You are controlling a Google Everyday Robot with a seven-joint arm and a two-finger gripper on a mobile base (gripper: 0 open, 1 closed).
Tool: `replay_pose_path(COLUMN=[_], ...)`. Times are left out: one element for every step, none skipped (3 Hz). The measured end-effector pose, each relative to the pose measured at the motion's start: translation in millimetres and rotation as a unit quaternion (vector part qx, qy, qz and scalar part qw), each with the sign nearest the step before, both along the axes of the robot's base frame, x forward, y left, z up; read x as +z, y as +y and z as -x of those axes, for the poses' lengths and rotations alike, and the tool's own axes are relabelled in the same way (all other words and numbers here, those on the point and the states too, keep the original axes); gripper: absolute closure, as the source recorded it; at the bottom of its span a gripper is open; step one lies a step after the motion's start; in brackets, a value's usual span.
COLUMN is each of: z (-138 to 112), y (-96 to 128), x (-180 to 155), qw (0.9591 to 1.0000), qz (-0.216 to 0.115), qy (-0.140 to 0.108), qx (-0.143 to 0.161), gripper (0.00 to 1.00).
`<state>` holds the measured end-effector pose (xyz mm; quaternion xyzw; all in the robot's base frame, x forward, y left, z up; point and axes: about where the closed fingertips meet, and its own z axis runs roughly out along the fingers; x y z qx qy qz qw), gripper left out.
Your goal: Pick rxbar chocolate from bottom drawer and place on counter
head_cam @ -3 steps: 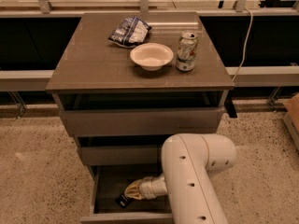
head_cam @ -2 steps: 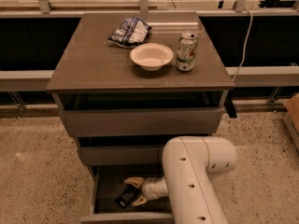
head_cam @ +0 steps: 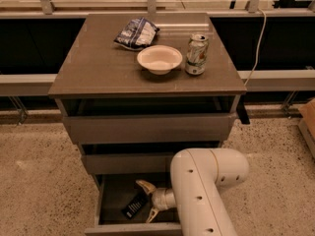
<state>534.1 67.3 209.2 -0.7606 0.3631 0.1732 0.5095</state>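
Observation:
The bottom drawer (head_cam: 110,200) is pulled out. Inside it lies the rxbar chocolate (head_cam: 133,207), a small black wrapper with white lettering, lying at an angle on the drawer floor. My gripper (head_cam: 147,200) reaches into the drawer from the right on the white arm (head_cam: 206,191). It is open, with one tan finger (head_cam: 144,185) above the bar's right end and the other finger (head_cam: 152,213) below it. The bar's right end sits at the mouth of the fingers. The counter (head_cam: 98,68) is the cabinet's top.
On the counter stand a white bowl (head_cam: 159,59), a drink can (head_cam: 197,53) and a blue-and-white chip bag (head_cam: 137,33). The top drawer (head_cam: 147,127) and middle drawer (head_cam: 128,162) sit slightly out above the bottom one. A cable (head_cam: 256,43) hangs at the right.
The gripper's fingers have spread from partly open to wide apart, and the gripper has edged left toward the bar. The bar has stayed in place.

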Motion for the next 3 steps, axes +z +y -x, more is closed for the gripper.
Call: replay_pose_path(z=[-3, -8, -17], y=[0, -5, -15], x=[-1, -1, -1], qw=[0.9998, 0.9936, 0.9759], qz=[-0.009, -0.066, -0.114], qy=[0.008, 0.045, 0.097], qx=[-0.013, -0.079, -0.159], gripper=[0.00, 0.00, 0.00])
